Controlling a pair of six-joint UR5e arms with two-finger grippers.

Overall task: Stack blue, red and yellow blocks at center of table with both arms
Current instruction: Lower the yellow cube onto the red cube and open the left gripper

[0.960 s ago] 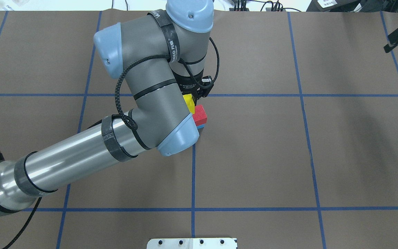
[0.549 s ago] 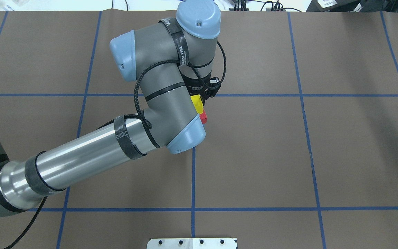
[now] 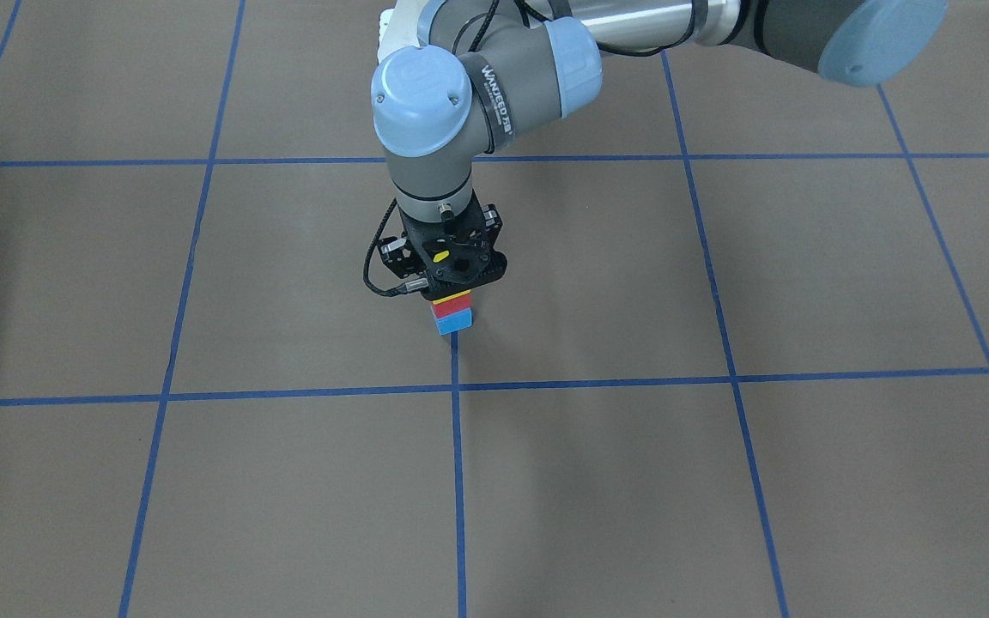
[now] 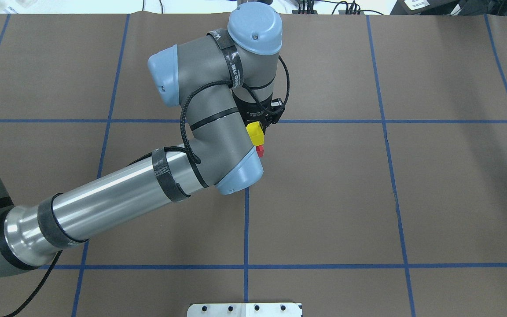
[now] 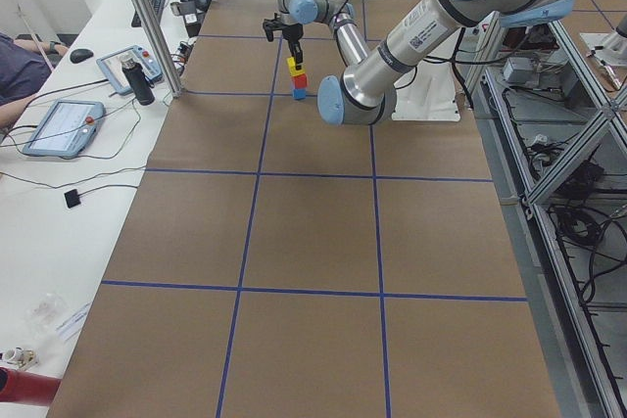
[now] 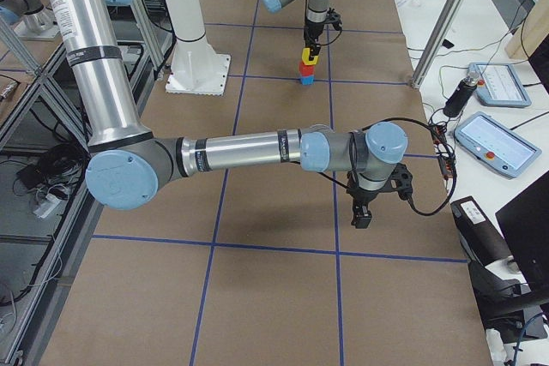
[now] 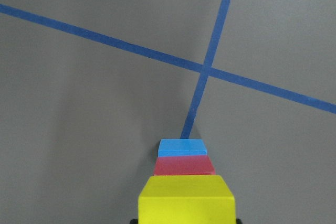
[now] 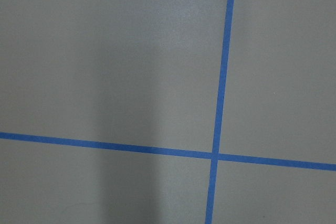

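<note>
My left gripper (image 3: 451, 293) is shut on the yellow block (image 3: 452, 297) and points straight down. It holds the block right on top of the red block (image 3: 452, 307), which sits on the blue block (image 3: 452, 323) by a tape line near the table's middle. The left wrist view shows yellow (image 7: 186, 200) over red (image 7: 184, 165) over blue (image 7: 181, 147). In the overhead view I see the yellow block (image 4: 255, 133) and a corner of the red block (image 4: 260, 151); blue is hidden by the arm. My right gripper (image 6: 361, 217) hangs low over bare table, far from the stack; I cannot tell whether it is open.
Brown paper with a blue tape grid (image 4: 247, 220) covers the table. A white mounting plate (image 4: 244, 309) lies at the near edge. A side bench with tablets (image 6: 497, 143) and a frame post (image 6: 437, 32) flank the operators' side.
My left arm has carried the yellow block rightward over the red and blue blocks, now covering most of them. The right gripper has left the overhead view's top right corner.
</note>
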